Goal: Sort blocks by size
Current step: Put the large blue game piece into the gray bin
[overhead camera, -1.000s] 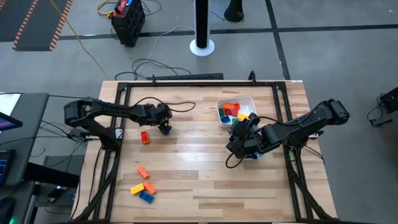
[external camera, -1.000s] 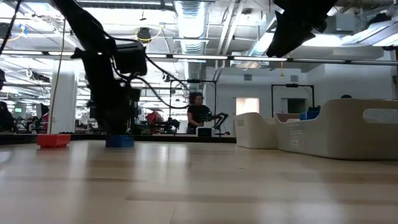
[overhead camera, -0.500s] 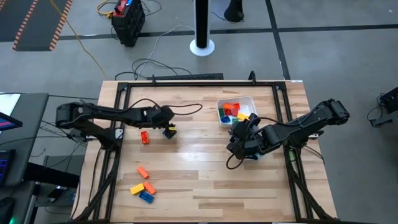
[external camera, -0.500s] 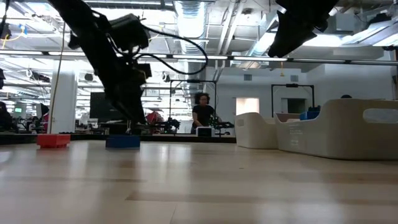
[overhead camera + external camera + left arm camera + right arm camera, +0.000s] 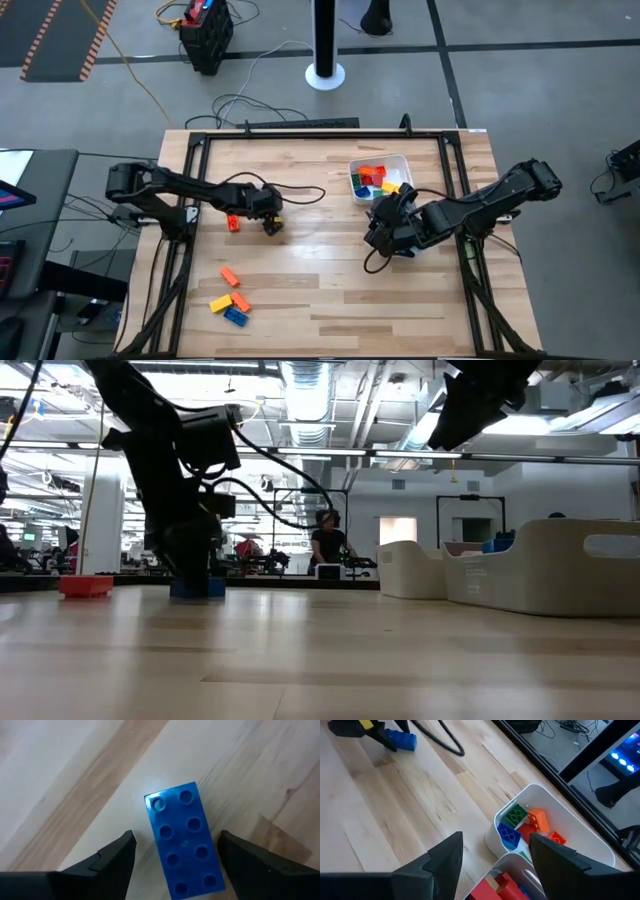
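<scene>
On the bare wood left of centre, a blue 2-by-4 block (image 5: 185, 847) lies flat, studs up, just beside a red block (image 5: 232, 222). The left gripper (image 5: 175, 870) straddles it, fingers spread wide on either side, gripping nothing. The block sits skewed between them, so closing could twist it or push it away. The left arm reaches low across the table (image 5: 330, 290); the right gripper (image 5: 492, 870) hangs open near the white tub (image 5: 580, 835).

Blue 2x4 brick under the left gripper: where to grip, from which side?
Grip the blue brick across its two long side walls, coming straight down. It lies flat, studs up, and the left gripper is already open with a finger either side of its narrow width.
</scene>
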Tool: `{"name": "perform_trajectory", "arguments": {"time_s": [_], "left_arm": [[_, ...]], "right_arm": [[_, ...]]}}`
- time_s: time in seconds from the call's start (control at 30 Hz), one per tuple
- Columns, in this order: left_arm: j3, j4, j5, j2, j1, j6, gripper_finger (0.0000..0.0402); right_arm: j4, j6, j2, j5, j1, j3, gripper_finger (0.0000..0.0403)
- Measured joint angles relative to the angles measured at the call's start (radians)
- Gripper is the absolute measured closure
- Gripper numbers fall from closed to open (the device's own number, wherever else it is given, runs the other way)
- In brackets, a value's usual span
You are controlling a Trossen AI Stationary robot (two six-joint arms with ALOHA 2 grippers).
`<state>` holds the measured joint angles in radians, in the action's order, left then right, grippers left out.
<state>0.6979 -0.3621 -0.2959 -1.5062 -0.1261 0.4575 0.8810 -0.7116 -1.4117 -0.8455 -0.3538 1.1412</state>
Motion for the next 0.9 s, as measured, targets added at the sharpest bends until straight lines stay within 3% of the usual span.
{"name": "perform_trajectory", "arguments": {"time_s": [0.2, 0.47, 0.63, 0.9], "left_arm": [[0.003, 0.024, -0.005, -0.028, -0.001, -0.055, 0.0144], [-0.001, 0.057, -0.075, -0.002, 0.049, -0.128, 0.0272], [-0.002, 0.203, -0.096, 0.048, 0.123, -0.232, 0.0272], [-0.001, 0.627, -0.093, 0.105, 0.274, -0.552, 0.0272]], "right_arm": [[0.008, 0.004, 0.0, 0.001, 0.001, 0.0, 0.0148], [0.069, -0.017, 0.0, 0.045, -0.056, 0.0, 0.0148], [0.068, -0.042, 0.0, 0.059, -0.115, 0.0, 0.0148], [-0.067, -0.1, -0.017, -0.005, -0.162, -0.001, 0.0148]]}}
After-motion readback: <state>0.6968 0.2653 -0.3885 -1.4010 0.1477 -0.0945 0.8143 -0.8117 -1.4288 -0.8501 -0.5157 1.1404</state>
